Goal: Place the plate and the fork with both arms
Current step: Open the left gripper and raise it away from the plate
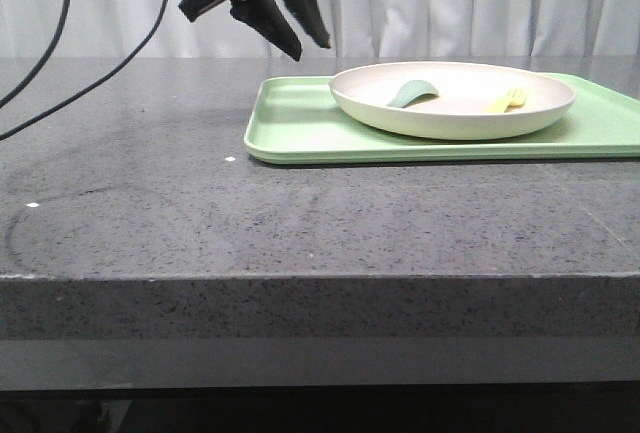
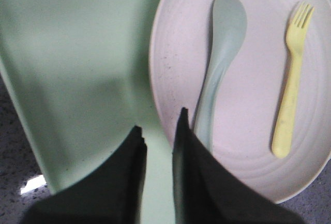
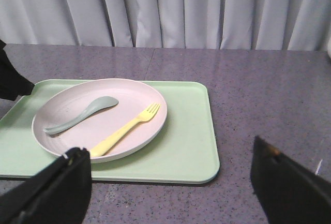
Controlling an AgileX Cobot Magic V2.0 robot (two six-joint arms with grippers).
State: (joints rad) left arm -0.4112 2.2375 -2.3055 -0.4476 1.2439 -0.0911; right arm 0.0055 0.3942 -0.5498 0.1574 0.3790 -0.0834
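Counter of dark stone holds a green tray. Left gripper hovers above the tray's left end, jaws slightly parted, empty. Plate sits on the tray, holding spoon and fork. Right gripper waits nearby, jaws wide apart. Best grip the plate's rim squarely.

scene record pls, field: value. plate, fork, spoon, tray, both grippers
plate: on the tray, near its middle in the front view
fork: lying in the plate, beside the spoon, apart from it
spoon: lying in the plate
tray: flat on the table
left gripper: above the tray by the plate's rim, fingers slightly apart, holding nothing
right gripper: open wide, empty, short of the tray
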